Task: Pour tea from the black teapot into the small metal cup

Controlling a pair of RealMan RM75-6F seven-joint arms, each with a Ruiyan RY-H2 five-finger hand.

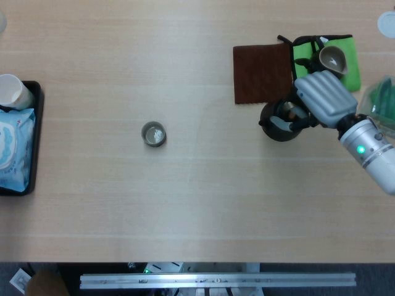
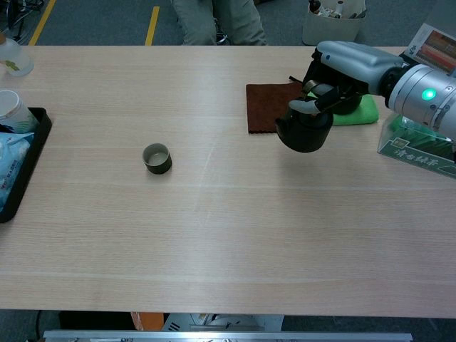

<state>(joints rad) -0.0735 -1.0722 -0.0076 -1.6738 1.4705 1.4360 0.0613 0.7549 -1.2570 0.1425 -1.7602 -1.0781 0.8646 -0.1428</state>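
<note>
From the head view, your right hand (image 1: 321,98) gripped the teapot (image 1: 279,123), fingers curled over its top. The pot was held in the air over the table's right side, by the lower right corner of the brown cloth (image 1: 261,73); its spout direction could not be told from above. The cup (image 1: 153,134) stood upright well to the left, mouth up, with bare tabletop (image 1: 210,197) between them. A green cloth (image 1: 308,52) carried a pitcher (image 1: 332,58) just behind your hand. A black tray (image 1: 36,142) lay at the left edge.

From the chest view, the right hand (image 2: 340,68) held the teapot (image 2: 305,132) above the table, its shadow below it. A spout-like bump showed on its left, towards the cup (image 2: 157,158). A green box (image 2: 417,146) stood close on the right. Your left hand was out of sight in both views.
</note>
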